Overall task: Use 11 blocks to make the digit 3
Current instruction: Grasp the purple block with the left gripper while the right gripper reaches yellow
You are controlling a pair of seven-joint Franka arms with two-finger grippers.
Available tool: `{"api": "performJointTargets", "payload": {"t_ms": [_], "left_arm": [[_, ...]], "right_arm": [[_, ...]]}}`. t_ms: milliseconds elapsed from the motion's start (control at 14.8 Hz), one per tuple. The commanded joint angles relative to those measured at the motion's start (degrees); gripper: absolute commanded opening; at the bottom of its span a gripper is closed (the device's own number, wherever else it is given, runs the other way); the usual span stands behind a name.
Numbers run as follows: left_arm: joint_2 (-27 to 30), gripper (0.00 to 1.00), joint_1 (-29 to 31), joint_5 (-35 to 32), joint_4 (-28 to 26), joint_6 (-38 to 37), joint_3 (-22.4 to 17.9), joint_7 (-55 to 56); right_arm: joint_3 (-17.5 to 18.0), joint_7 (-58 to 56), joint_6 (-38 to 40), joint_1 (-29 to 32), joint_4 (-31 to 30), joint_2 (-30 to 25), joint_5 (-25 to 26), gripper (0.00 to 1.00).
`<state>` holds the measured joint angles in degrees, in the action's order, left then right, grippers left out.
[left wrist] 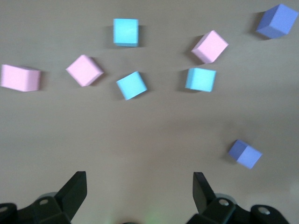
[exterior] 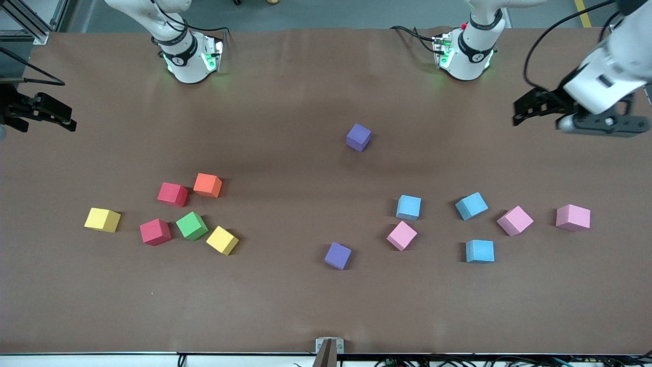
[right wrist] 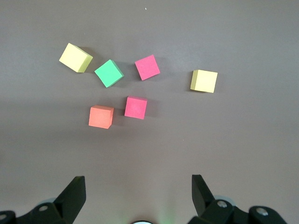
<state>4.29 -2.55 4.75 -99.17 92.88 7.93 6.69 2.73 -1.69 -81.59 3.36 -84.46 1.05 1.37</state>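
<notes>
Fourteen blocks lie loose on the table (exterior: 305, 306), none touching so as to form any part of a digit.

One group lies toward the right arm's end: an orange block (exterior: 208, 185) and a red block (exterior: 172, 194) side by side, and nearer the front camera a second red block (exterior: 155, 232), a green block (exterior: 192, 226) and a yellow block (exterior: 222, 240) close together. A second yellow block (exterior: 102, 219) sits apart, further toward that end.

A second group lies toward the left arm's end: three blue blocks (exterior: 409, 207) (exterior: 471, 206) (exterior: 480, 251) and three pink blocks (exterior: 402, 235) (exterior: 515, 220) (exterior: 573, 217), all separate.

Two purple blocks occupy the middle: one (exterior: 358, 137) nearest the arm bases, one (exterior: 338, 255) nearer the front camera, beside the pink and blue blocks.

The left claw (exterior: 524, 109) hangs in the air over the table at its own end, well apart from every block, released and empty. Its wrist view shows the fingers (left wrist: 74, 191) spread wide with bare table between them.

The right claw (exterior: 38, 112) hangs over its own end of the table, likewise released and empty, fingers (right wrist: 74, 191) wide apart, with the red, orange, green and yellow group well clear of it.
</notes>
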Motion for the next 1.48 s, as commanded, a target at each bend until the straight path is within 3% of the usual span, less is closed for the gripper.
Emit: {"api": "performJointTargets", "payload": {"t_ms": [0, 135, 337, 539, 741, 943, 1213, 1415], "left_arm": [[-0.6, 1.00, -0.3, 0.6, -3.6, 3.5, 5.8, 8.9], [-2.2, 1.00, -0.3, 0.4, -6.5, 5.3, 10.8, 12.7], [-3.1, 1.00, -0.4, 0.3, -13.6, 13.8, 16.7, 17.4], [-4.2, 1.00, -0.4, 0.0, -18.8, 21.0, 23.1, 34.2], [-8.8, 1.00, -0.8, -3.5, -22.1, 25.8, 26.8, 45.9], [-11.3, 1.00, -4.2, -4.3, -26.6, 34.6, 27.6, 63.6], [-14.2, 1.00, -6.7, -4.5, -26.6, 35.6, 27.6, 83.4], [-16.4, 1.00, -8.4, -4.6, -26.4, 35.7, 27.6, 91.9]], "right_arm": [[1.0, 0.6, -1.8, 0.1, -3.3, -1.0, 0.6, 1.00], [1.2, 0.6, -3.7, -0.2, -4.7, -1.0, 0.5, 1.00], [1.2, 1.2, -3.7, -2.7, -4.7, -1.0, 0.2, 1.00], [1.2, 1.2, -2.8, -3.0, -5.9, -1.0, 0.1, 1.00], [1.2, 1.2, -3.3, -3.1, -6.3, -0.4, 0.1, 1.00], [1.2, 1.1, -7.0, -7.7, -8.2, 0.8, 0.2, 1.00], [1.4, 1.1, -13.9, -17.1, -10.9, 4.5, 0.2, 1.00], [1.5, 1.2, -17.7, -20.8, -10.8, 9.8, 0.0, 1.00]]}}
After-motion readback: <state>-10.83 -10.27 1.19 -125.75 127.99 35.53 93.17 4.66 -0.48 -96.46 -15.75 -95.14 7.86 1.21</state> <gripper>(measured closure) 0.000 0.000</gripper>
